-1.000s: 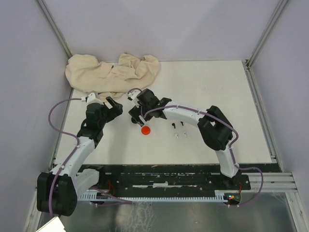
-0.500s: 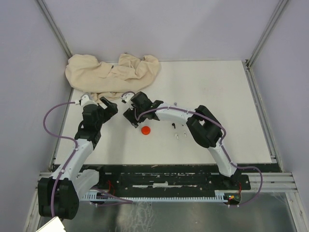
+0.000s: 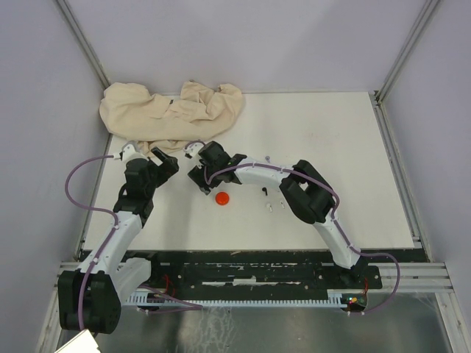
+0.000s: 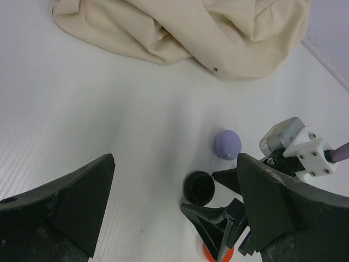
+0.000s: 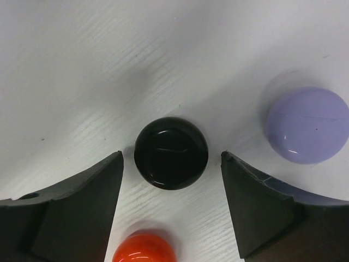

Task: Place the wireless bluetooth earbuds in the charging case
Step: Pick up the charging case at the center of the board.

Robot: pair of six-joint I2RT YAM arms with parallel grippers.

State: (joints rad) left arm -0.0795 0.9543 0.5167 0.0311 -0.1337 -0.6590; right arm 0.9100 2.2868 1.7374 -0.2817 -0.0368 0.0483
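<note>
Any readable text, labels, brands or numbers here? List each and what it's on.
None readable. The black case, purple case and red case have plain lids; the beige cloth shows no print. The small board at the near right edge is too small to read.

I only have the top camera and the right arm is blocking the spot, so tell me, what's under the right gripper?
Observer: A black round case lies between the right gripper's open fingers, not touched.
Operator: Anything else close to it?
Observer: A purple round case sits beside it, apart, outside the fingers.
Operator: And the left gripper, holding anything?
Observer: No, the left gripper is open and empty, aimed at those two cases.
</note>
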